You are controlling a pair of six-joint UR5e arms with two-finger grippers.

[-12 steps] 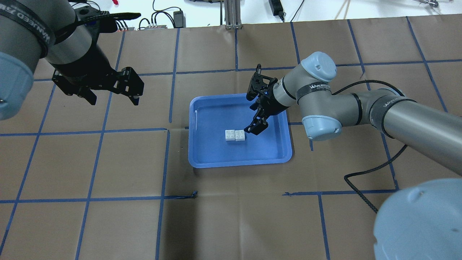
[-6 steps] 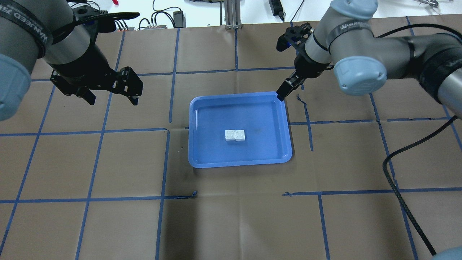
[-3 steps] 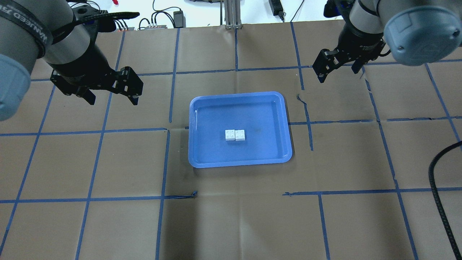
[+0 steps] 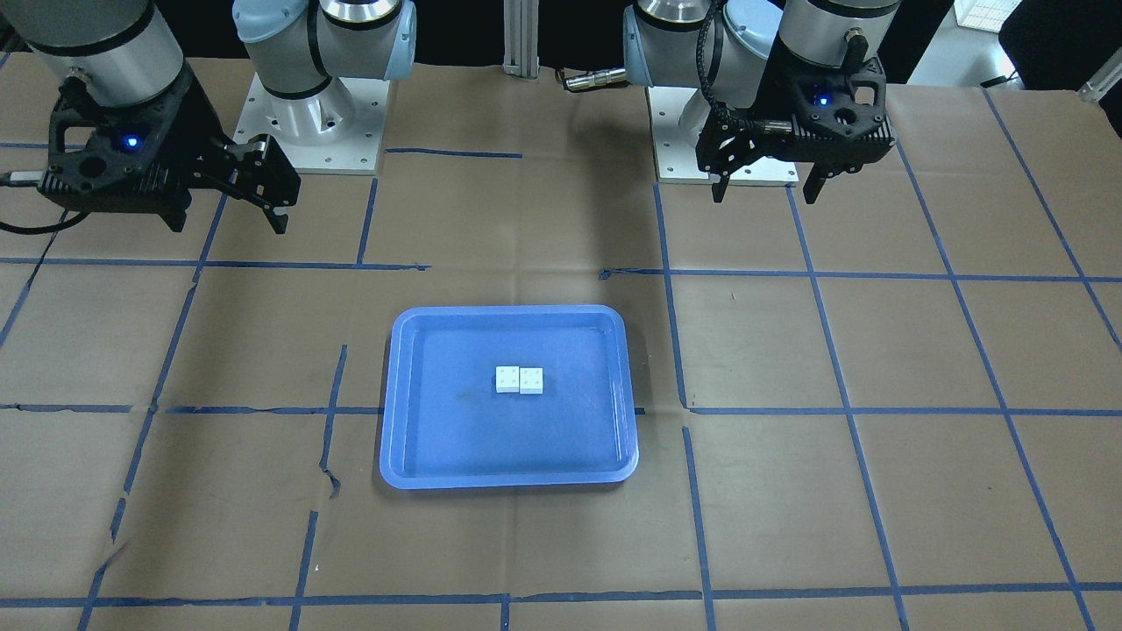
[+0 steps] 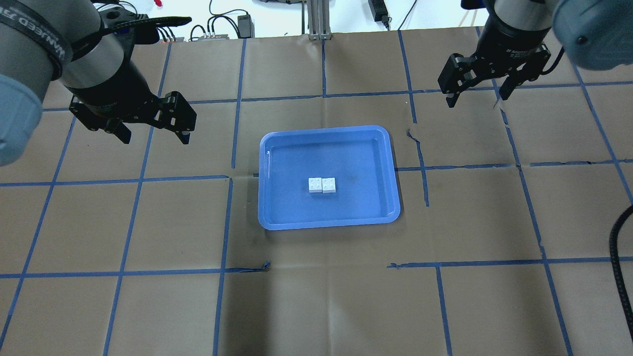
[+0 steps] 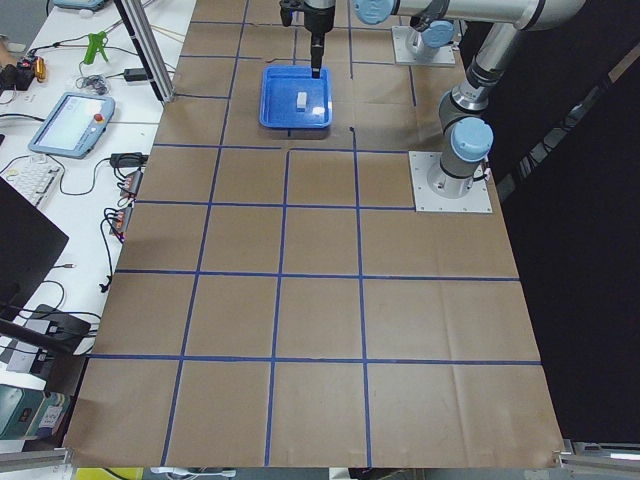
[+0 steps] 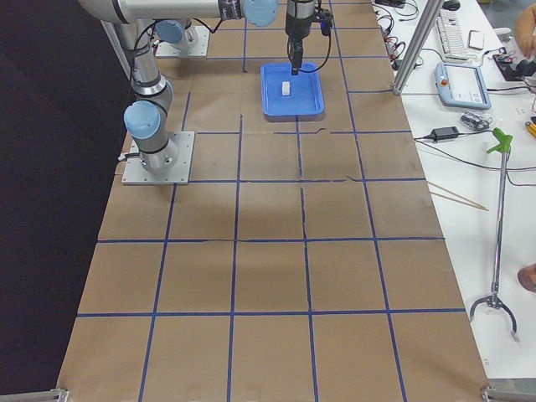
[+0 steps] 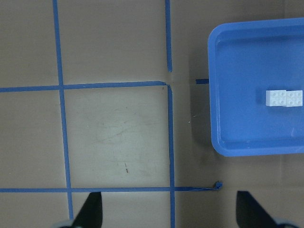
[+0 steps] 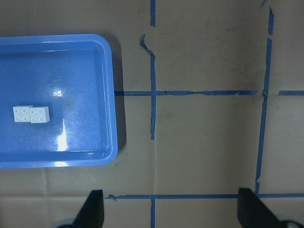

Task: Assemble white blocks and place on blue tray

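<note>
The two white blocks (image 5: 322, 185) sit joined side by side, studs up, near the middle of the blue tray (image 5: 356, 158). They also show in the front view (image 4: 519, 379), the left wrist view (image 8: 284, 98) and the right wrist view (image 9: 31, 114). My left gripper (image 5: 156, 136) hangs open and empty above the paper, well left of the tray. My right gripper (image 5: 477, 99) hangs open and empty above the paper, beyond the tray's far right corner. Neither gripper touches anything.
Brown paper with a blue tape grid covers the table; the tape is torn near the tray's right side (image 5: 413, 136). A black cable (image 5: 618, 257) hangs at the right edge. The arm bases (image 4: 307, 131) stand at the robot's side of the table.
My right gripper has risen out of the tray, away from the blocks, and swung to the far right, now pointing straight down. The blocks, tray and left arm have not moved.
</note>
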